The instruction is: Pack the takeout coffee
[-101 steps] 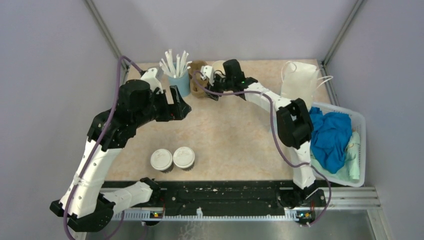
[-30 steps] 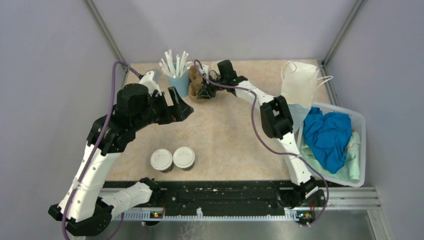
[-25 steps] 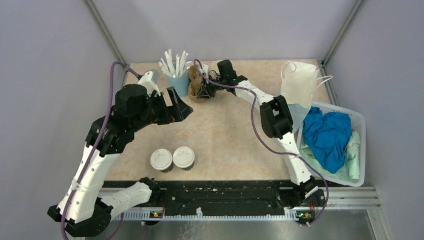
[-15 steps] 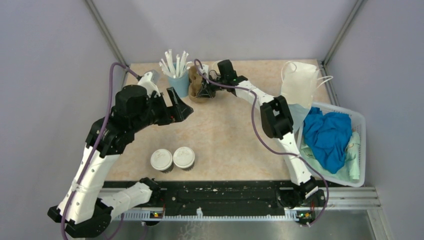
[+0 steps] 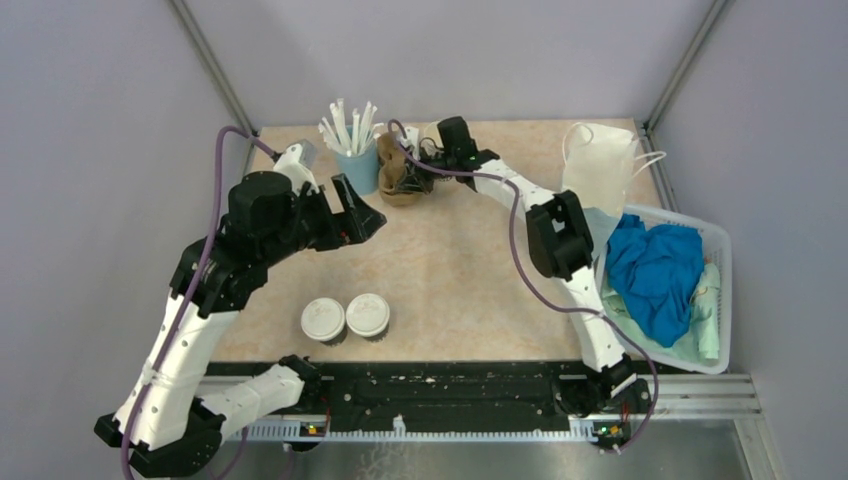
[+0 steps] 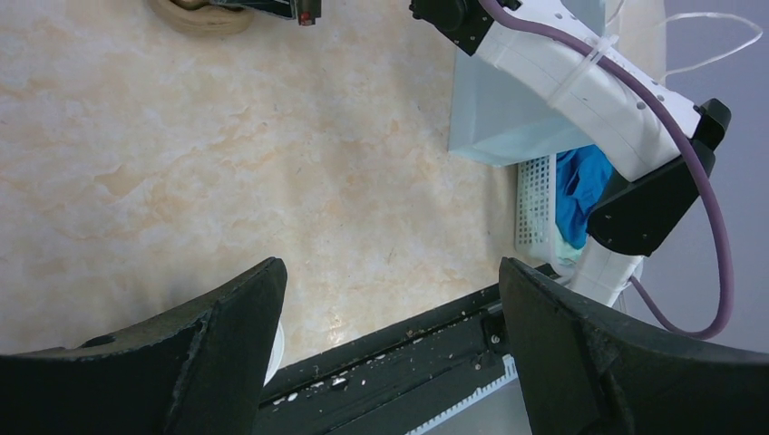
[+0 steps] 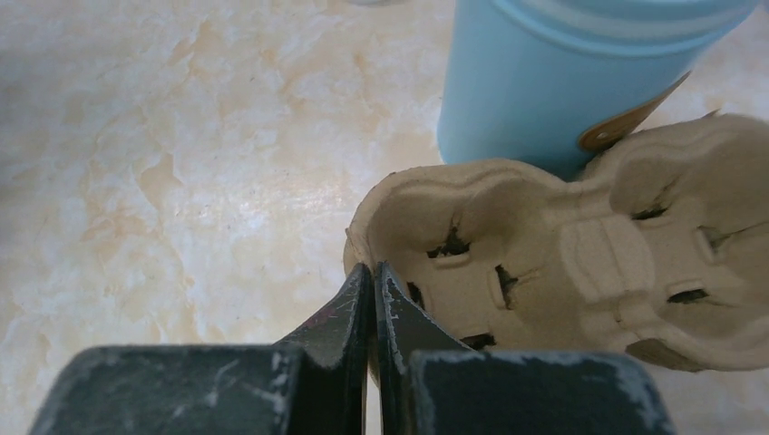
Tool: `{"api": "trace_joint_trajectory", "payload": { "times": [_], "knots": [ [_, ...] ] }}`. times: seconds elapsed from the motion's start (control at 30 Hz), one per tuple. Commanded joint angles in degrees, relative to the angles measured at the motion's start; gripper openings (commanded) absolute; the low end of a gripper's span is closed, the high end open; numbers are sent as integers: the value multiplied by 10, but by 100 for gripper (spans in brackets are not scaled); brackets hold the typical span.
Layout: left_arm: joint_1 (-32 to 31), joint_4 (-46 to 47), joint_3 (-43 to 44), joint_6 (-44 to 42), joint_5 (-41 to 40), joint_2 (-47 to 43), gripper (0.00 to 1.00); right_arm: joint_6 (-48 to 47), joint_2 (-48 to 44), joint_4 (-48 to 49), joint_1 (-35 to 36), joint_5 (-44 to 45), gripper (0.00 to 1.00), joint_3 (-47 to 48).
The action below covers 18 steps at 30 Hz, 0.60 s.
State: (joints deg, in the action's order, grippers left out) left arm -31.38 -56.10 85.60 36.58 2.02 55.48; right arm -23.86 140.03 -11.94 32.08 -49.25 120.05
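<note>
The takeout coffee is two dark cups with white lids (image 5: 323, 319) (image 5: 368, 314), side by side near the table's front edge. At the back, a brown pulp cup carrier (image 5: 392, 178) (image 7: 562, 258) leans against the blue straw cup. My right gripper (image 5: 413, 172) (image 7: 374, 274) is shut on the carrier's near rim, with the thin edge pinched between its fingers. My left gripper (image 5: 352, 212) (image 6: 390, 276) hovers open above the table, left of centre, with nothing between its fingers. It is well away from the cups.
A light blue cup (image 5: 357, 165) (image 7: 580, 72) of white straws stands just left of the carrier. A white paper bag (image 5: 600, 160) stands at the back right. A white basket (image 5: 718, 250) holding blue cloth (image 5: 655, 270) sits along the right edge.
My right gripper's fingers have closed on the carrier's rim, and the carrier has tipped up a little against the straw cup. The left arm has hardly moved.
</note>
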Motion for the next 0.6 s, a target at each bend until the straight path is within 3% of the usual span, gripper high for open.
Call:
{"api": "trace_joint_trajectory", "payload": {
  "times": [0.0,0.3,0.57],
  "knots": [
    [2,41,-9,3,-9,-11,93,-59,-87,31,2,22,0,-3],
    [2,54,-25,8,-36,-23,93,-145,-174,176,18,95,0,-133],
    [2,56,-19,6,-42,-19,92,-213,-210,216,35,133,0,-150]
  ]
}}
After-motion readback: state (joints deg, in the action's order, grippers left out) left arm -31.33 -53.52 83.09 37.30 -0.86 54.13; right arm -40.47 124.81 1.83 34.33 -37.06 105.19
